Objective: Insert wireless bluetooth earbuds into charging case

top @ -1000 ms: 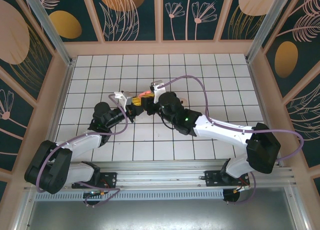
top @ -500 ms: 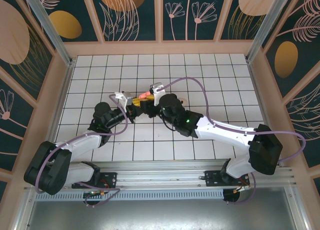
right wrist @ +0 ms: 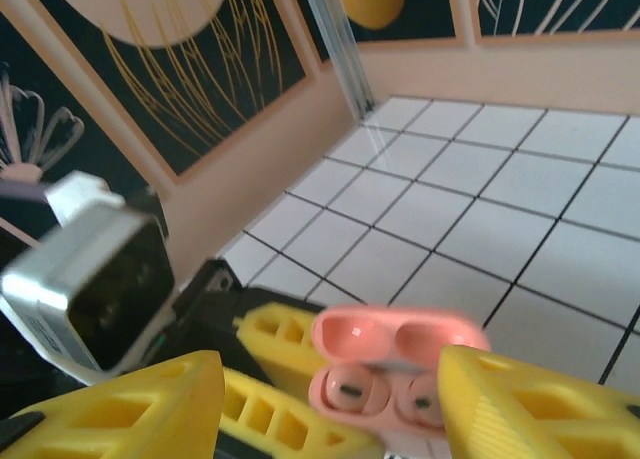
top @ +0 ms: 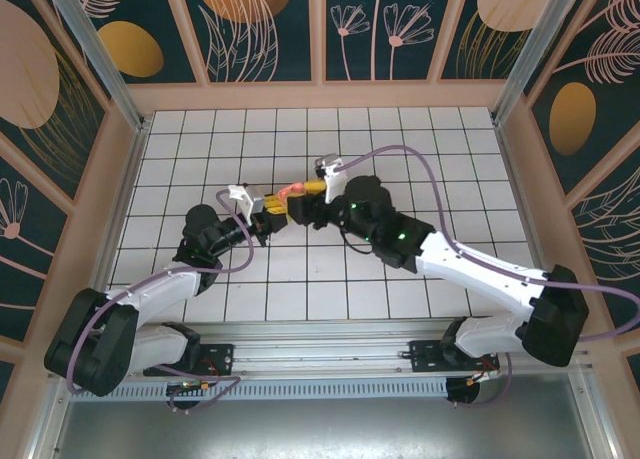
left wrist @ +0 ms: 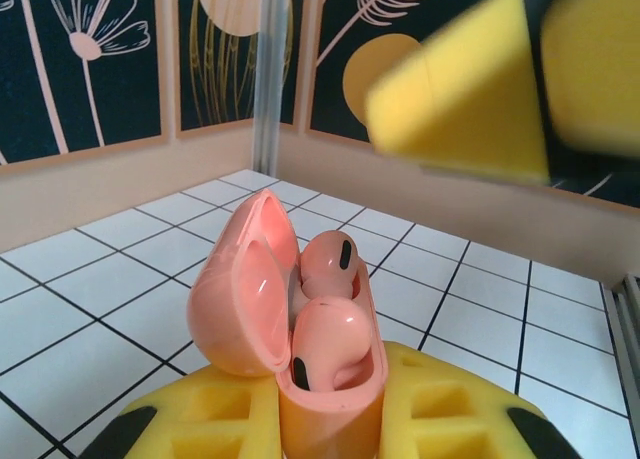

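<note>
Table: white tiles with dark grid lines (top: 450, 149), boxed in by dark teal walls (top: 260, 29) with pale flower and leaf prints in peach wood frames.
Arms: both reach in toward the middle of the table, their tips close together above the tiles.
Left tool: (left wrist: 325, 435) its yellow fingers (left wrist: 195, 419) are closed against both sides of the charging case and hold it upright.
Charging case: (left wrist: 330, 404) peach-pink, clamped in the left tool above the table near its centre; its lid (left wrist: 240, 309) is hinged open and leans to one side.
Earbuds: (left wrist: 325, 334) two pale peach pieces, both sitting in the wells of the open case, one behind the other in the left wrist view, each with a small dark oval spot.
Right tool: (right wrist: 332, 379) yellow fingers (right wrist: 110, 409) spread wide with nothing gripped; it sits just beside the case, which shows between them in the right wrist view. Contact with the case cannot be told.
</note>
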You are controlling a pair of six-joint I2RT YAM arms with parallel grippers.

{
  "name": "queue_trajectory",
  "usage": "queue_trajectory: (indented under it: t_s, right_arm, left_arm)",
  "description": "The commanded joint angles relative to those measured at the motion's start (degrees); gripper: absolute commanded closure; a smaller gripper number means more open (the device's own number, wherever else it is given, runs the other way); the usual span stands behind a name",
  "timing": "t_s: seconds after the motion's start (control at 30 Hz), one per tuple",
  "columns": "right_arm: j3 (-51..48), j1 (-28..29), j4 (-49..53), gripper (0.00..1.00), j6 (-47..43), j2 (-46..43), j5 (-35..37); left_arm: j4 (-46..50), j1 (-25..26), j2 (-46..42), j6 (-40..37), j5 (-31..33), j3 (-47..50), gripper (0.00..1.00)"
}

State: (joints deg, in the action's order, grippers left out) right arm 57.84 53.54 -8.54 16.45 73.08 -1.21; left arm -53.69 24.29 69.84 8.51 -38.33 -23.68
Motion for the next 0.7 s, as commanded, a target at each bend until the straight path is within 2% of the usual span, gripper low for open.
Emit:
queue_trajectory:
  t_s: [0.0, 0.23, 0.47, 0.67]
  right_arm:
    - [1.36, -4.38, 0.06, 0.40, 2.54, -2.58, -10.29]
    - [3.74, -11.23, 1.93, 0.37, 5.78, 0.32, -24.32]
    - [6.57, -12.58, 2.29, 0.37, 7.58, 5.21, -30.60]
    - [7.61, -12.58, 2.31, 0.38, 8.42, 8.33, -32.81]
  left_arm:
    - [-0.45, 0.05, -1.38, -2.18, -4.02, -1.47, 0.85]
    - [1.09, 0.05, -1.82, -2.98, -5.80, -1.77, 0.85]
    - [1.84, 0.05, -2.17, -2.80, -6.12, -2.43, 0.84]
    - [2.56, 0.02, -2.49, -2.97, -6.42, -2.69, 0.84]
